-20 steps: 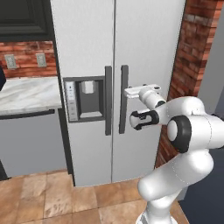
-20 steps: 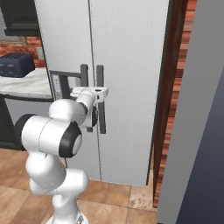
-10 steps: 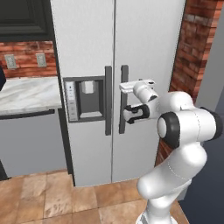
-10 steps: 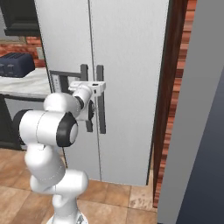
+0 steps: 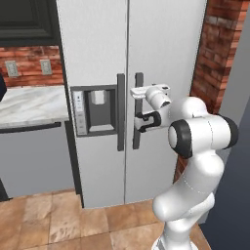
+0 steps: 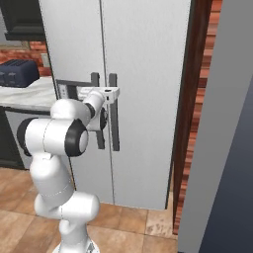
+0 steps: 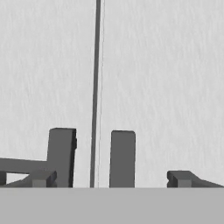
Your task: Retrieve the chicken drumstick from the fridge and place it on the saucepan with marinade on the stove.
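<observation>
Right now the arm is stretched toward the fridge [image 5: 146, 58], both of whose grey doors are shut. Its gripper [image 7: 109, 178] is still some way short of the right door's handle [image 5: 138, 110], with the jaws spread wide and nothing held; in the hand view the handle's top rises between the two dark fingertips [image 7: 178, 178], while the left door's handle [image 7: 61, 155] stands just beside it across the door seam. A water dispenser panel [image 5: 95, 111] sits in the left door. A marble counter [image 5: 29, 105] adjoins the fridge, with a dark toaster [image 6: 20, 73] on it.
</observation>
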